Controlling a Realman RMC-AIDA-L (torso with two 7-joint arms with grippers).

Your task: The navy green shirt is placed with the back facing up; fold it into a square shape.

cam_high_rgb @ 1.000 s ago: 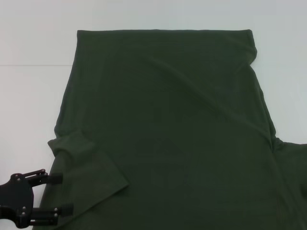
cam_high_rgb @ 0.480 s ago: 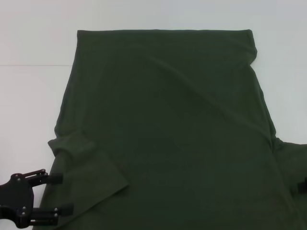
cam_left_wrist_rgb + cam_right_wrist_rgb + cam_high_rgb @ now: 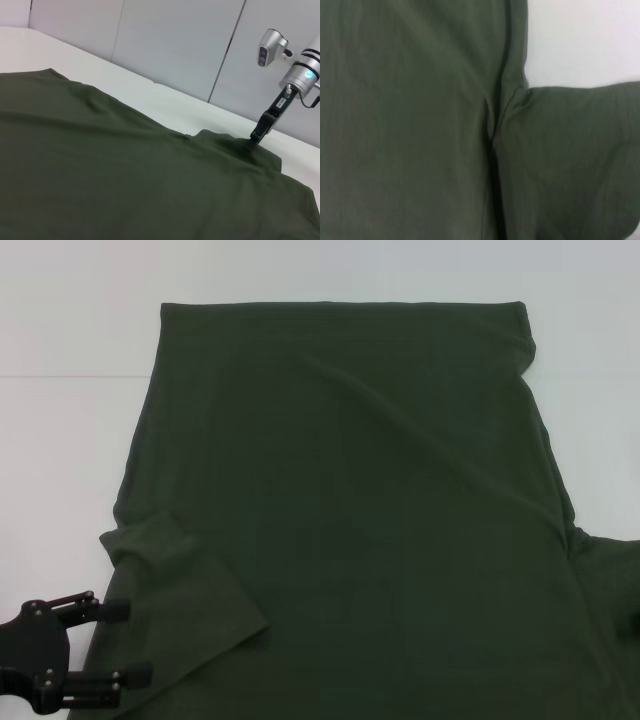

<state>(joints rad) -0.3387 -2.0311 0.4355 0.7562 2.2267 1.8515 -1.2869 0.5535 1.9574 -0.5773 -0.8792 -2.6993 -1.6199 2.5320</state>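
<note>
Table (image 3: 60,440): big and white. It shows at 9 o'clock and along 12 o'clock in the head view.

Shirt: the navy green shirt (image 3: 350,520) lies flat with its plain back up. It fills the middle of the table. Its straight hem is at 12 o'clock. Its sleeves are near the robot, at 8 o'clock and 4 o'clock.

Left sleeve (image 3: 180,585): it is folded in over the body a bit and looks bumpy.

Right sleeve (image 3: 575,160): it sticks out to the side, with a crease where it joins the body.

Left gripper (image 3: 125,642): it sits at 8 o'clock, at the edge of the left sleeve. Its two fingers are wide apart and hold nothing.

Right gripper (image 3: 256,136): its tip comes down onto the right sleeve. I cannot tell if its fingers are apart or together.

How to do this step well: I think each gripper should pinch only its own sleeve edge. Then both should lift and fold inward at the same speed, so the sides end up straight.
</note>
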